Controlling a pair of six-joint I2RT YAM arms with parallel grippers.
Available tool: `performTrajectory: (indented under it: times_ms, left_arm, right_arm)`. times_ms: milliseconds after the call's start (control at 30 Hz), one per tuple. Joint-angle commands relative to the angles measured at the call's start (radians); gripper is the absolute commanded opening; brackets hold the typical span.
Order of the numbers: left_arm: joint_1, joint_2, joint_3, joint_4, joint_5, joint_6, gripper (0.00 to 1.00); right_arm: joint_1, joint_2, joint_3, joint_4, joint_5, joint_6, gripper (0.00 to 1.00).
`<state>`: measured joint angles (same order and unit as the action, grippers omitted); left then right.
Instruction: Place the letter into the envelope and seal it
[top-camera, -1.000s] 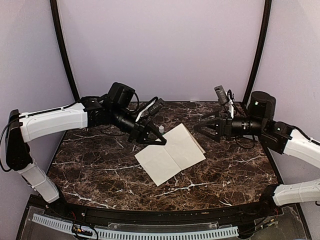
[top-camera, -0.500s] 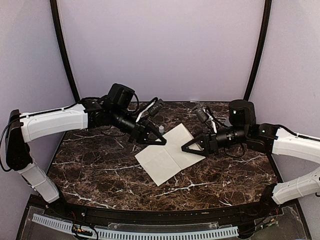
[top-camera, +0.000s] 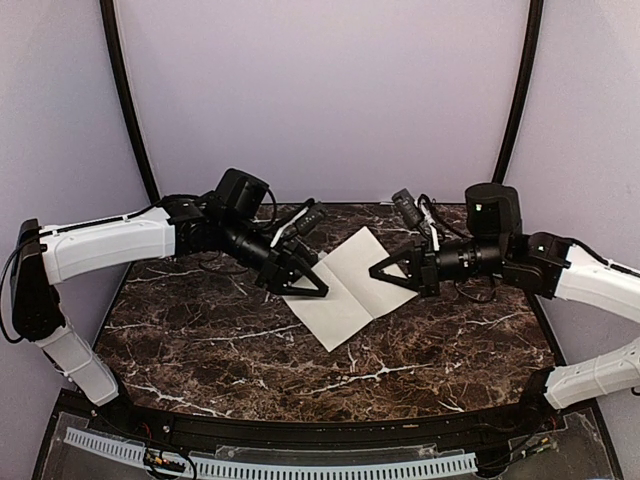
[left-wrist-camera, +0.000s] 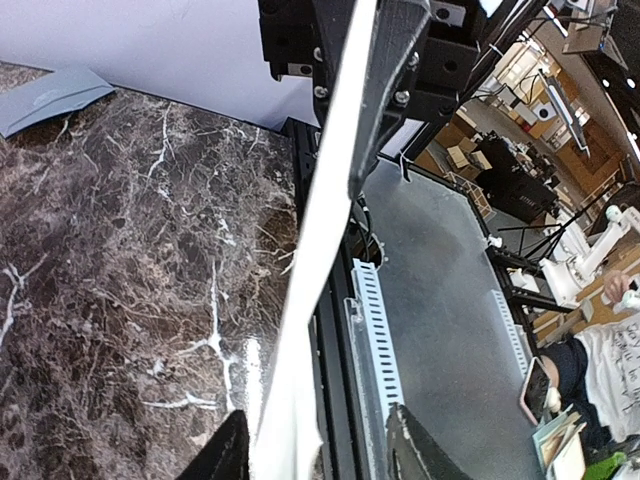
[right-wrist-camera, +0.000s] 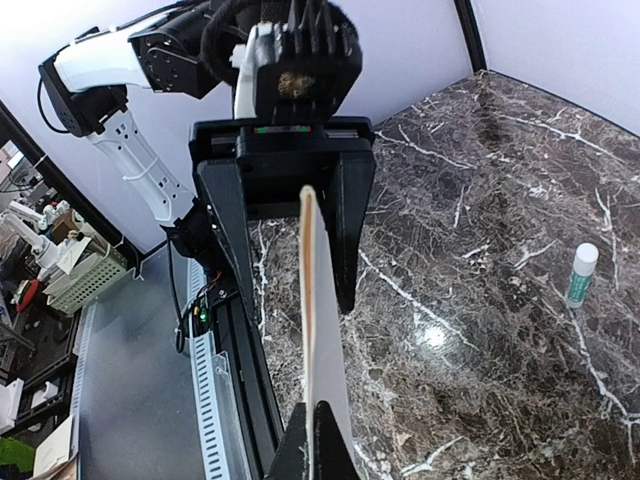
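The letter (top-camera: 350, 290), a cream sheet with a centre crease, hangs tilted above the marble table between both grippers. My right gripper (top-camera: 385, 272) is shut on its right edge; in the right wrist view the fingertips (right-wrist-camera: 320, 445) pinch the sheet (right-wrist-camera: 322, 330) edge-on. My left gripper (top-camera: 308, 284) sits at the left edge, open. In the left wrist view the sheet (left-wrist-camera: 320, 250) runs between its parted fingers (left-wrist-camera: 320, 448), close to the left one. The grey envelope (left-wrist-camera: 50, 95) lies flat at the table's right edge by the wall; it does not show in the top view.
A small white glue stick (right-wrist-camera: 580, 272) stands upright on the dark marble table (top-camera: 200, 330). Purple walls close in the back and sides. A slotted white cable duct (top-camera: 300, 465) runs along the near edge.
My right gripper came in from the right and shut on the letter's right edge. The left gripper's jaws opened. The letter shifted slightly up and to the right.
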<state>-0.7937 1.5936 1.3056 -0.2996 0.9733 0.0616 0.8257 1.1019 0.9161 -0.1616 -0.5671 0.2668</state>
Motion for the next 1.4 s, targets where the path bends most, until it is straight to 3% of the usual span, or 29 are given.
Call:
performTrajectory:
  times_ms: [0, 67, 167, 233, 367, 467, 700, 800, 967, 1133, 1367]
  left_arm:
    - [0.014, -0.017, 0.009, -0.052, -0.013, 0.04, 0.43]
    - [0.018, -0.014, 0.01, -0.052, -0.013, 0.04, 0.33]
    - [0.023, -0.011, 0.011, -0.046, -0.012, 0.038, 0.07]
    - [0.025, -0.011, 0.007, -0.041, -0.019, 0.038, 0.0]
    - [0.025, -0.021, -0.008, -0.016, -0.047, 0.038, 0.0]
    - [0.025, -0.035, -0.028, 0.005, -0.055, 0.039, 0.0]
    - [0.025, -0.051, -0.045, 0.029, -0.054, 0.039, 0.0]
    - [0.026, -0.056, -0.047, 0.031, -0.053, 0.041, 0.0]
    - [0.025, -0.067, -0.054, 0.043, -0.047, 0.039, 0.0]
    - [0.026, -0.071, -0.057, 0.055, -0.045, 0.033, 0.0]
    - [0.025, -0.075, -0.064, 0.086, -0.014, 0.009, 0.0]
  right_arm:
    - [-0.017, -0.027, 0.055, -0.053, 0.046, -0.051, 0.0]
    - [-0.02, -0.028, 0.058, -0.057, 0.04, -0.055, 0.0]
    - [-0.02, -0.025, 0.06, -0.062, 0.031, -0.056, 0.0]
    - [-0.021, -0.024, 0.061, -0.065, 0.028, -0.053, 0.04]
    - [-0.025, -0.054, 0.07, -0.033, 0.067, -0.014, 0.57]
    - [-0.056, -0.087, 0.073, -0.001, 0.151, 0.032, 0.71]
    - [-0.169, -0.118, 0.02, 0.13, 0.225, 0.164, 0.83]
    - [-0.181, -0.082, 0.022, 0.113, 0.232, 0.165, 0.85]
    - [-0.179, -0.001, 0.0, 0.09, 0.055, 0.115, 0.86]
    - [-0.113, 0.028, -0.023, 0.09, -0.083, 0.078, 0.87]
    - [-0.018, 0.097, -0.022, 0.103, -0.112, 0.066, 0.86]
